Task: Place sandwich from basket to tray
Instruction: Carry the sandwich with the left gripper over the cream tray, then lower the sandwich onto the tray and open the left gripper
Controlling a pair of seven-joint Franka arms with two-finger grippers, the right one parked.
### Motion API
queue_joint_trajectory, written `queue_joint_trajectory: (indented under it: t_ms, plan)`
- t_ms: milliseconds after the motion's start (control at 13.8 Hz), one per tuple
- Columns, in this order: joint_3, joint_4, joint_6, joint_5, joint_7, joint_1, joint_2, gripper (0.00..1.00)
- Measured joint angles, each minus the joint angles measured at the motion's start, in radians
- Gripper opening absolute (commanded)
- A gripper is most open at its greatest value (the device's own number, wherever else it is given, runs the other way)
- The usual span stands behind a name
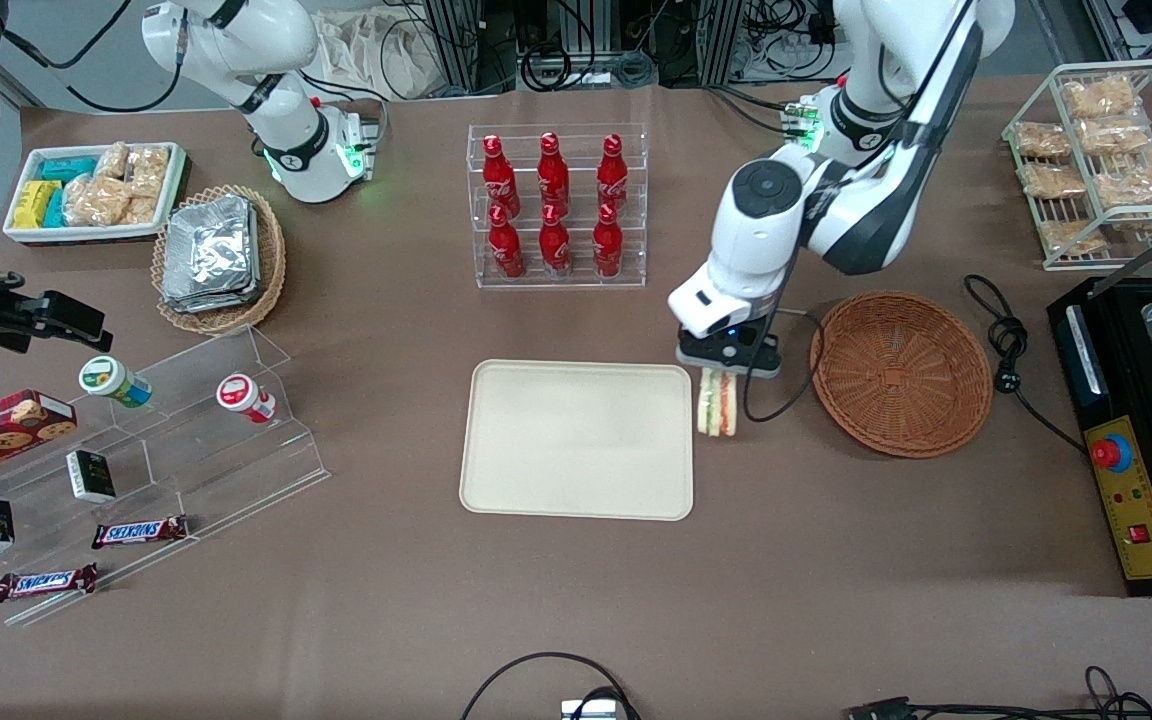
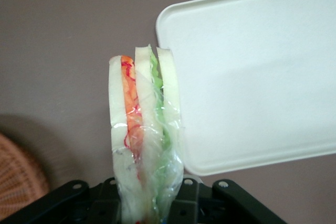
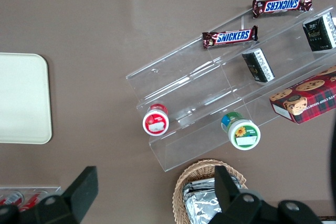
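Front view: the left arm reaches down between the basket [image 1: 902, 372] and the tray [image 1: 578, 439], its gripper [image 1: 719, 378] clamped on the sandwich [image 1: 717, 405], which hangs just beside the tray's short edge. A rack of red bottles [image 1: 556, 206] stands farther from the camera. Left wrist view: the wrapped sandwich [image 2: 143, 140] overlaps the tray's rounded corner [image 2: 252, 77]; the tray's surface is bare.

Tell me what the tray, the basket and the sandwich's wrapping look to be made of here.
The tray: seemingly matte cream plastic or moulded pulp, smooth and dull.
The basket: reddish-brown woven wicker, with visible radial strands.
The sandwich, held by the gripper between basket and tray: white bread in thin clear film, which wrinkles and glints over the orange and green filling.
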Motion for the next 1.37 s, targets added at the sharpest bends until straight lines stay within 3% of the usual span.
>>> queue_joint_trajectory:
  t_ms: [867,1373]
  plan:
    - [-0.022,0.292,-0.001,-0.030,-0.036,-0.027,0.342,0.22]
    - [-0.022,0.376,-0.001,-0.031,-0.037,-0.027,0.439,0.25]
